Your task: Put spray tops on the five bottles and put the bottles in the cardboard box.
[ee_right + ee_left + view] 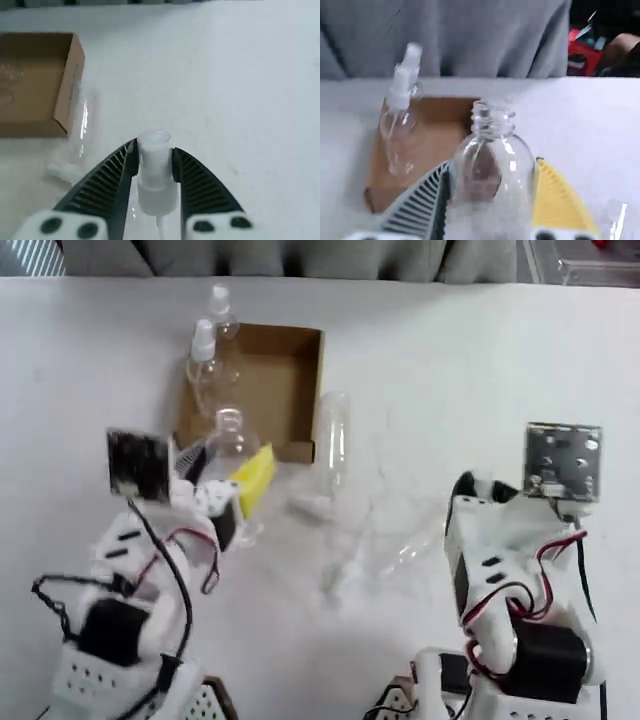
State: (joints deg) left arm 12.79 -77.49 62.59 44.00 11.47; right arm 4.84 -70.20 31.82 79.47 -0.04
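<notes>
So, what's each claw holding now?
Left gripper shut on uncapped bottle. Right gripper shut on spray top. Two capped bottles in cardboard box. Loose bottle lying beside box.

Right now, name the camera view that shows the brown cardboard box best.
The high view: the brown cardboard box is seen nearly whole from above. The left wrist view shows its floor partly behind the clear plastic bottle in the left end effector; the right wrist view shows one corner and side wall.

Glossy plastics against matt card.
The bottle (492,160) is glossy clear plastic; the spray top (156,170) smooth white plastic; the box (285,375) matt cardboard; the table (450,360) smooth matt white.
</notes>
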